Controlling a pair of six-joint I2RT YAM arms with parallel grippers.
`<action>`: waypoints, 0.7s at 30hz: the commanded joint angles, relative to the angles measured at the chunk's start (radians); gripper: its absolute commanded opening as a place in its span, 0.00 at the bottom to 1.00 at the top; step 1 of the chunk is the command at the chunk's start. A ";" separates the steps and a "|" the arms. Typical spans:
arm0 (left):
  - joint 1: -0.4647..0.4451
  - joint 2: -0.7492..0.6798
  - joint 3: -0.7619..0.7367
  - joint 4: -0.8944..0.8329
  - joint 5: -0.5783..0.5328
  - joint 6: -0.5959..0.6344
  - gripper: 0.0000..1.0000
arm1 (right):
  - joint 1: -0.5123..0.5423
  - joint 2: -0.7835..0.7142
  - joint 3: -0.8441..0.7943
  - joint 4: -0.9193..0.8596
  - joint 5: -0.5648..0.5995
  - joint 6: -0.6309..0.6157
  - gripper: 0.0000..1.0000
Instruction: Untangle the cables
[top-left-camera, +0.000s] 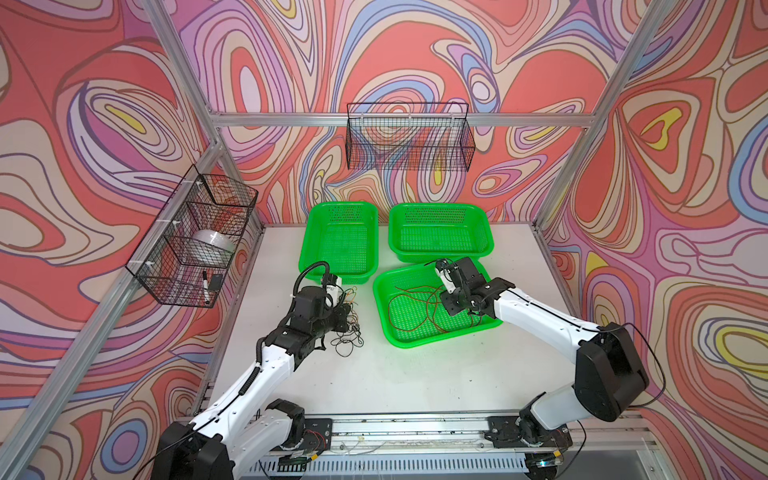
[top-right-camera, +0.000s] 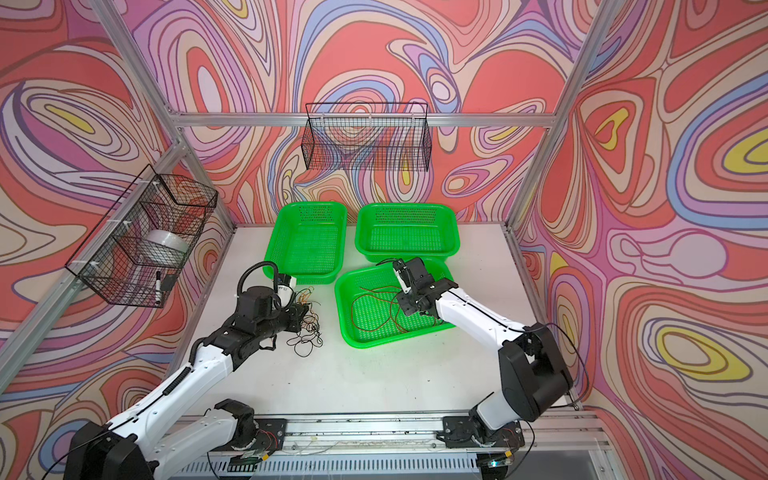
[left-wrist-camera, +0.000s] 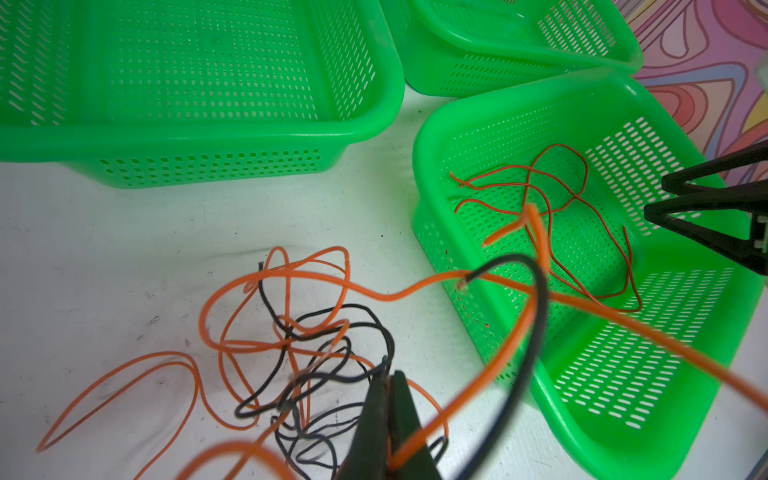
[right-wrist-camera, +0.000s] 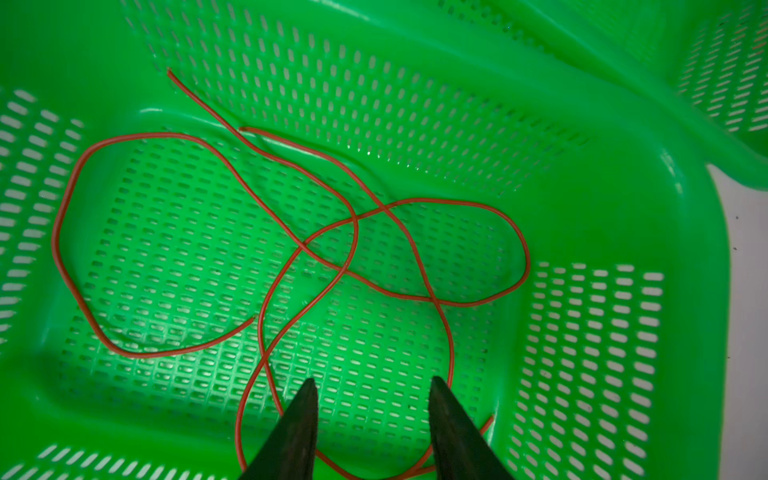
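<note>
The left hand (left-wrist-camera: 390, 378) is pressed together, pinching an orange cable (left-wrist-camera: 478, 384) raised from the orange-and-black tangle (left-wrist-camera: 286, 345) on the surface (left-wrist-camera: 104, 249). The right hand (right-wrist-camera: 374, 386) hangs spread and empty over red cables (right-wrist-camera: 305, 248) in the near basket (right-wrist-camera: 623, 199). The sorting looks partway done. Next, I'd guess, the right hand must reach over and tug a strand free.

my left arm (top-left-camera: 272, 365) reaches forward from the near left, forearm held low, and the left gripper (left-wrist-camera: 388, 376) is pinched tight on the cables (left-wrist-camera: 286, 343). my right arm (top-left-camera: 536, 318) stretches in from the near right, the right gripper (right-wrist-camera: 372, 380) angled downward, jaws parted.
</note>
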 joint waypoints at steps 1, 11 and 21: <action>-0.019 -0.030 0.058 -0.056 0.012 0.040 0.00 | 0.009 -0.050 0.053 0.003 -0.055 -0.037 0.48; -0.033 -0.033 0.088 -0.054 0.057 0.118 0.04 | 0.167 0.053 0.126 0.213 -0.415 0.040 0.51; -0.003 0.000 0.110 -0.072 -0.057 0.168 0.01 | 0.273 0.374 0.369 0.199 -0.053 0.276 0.53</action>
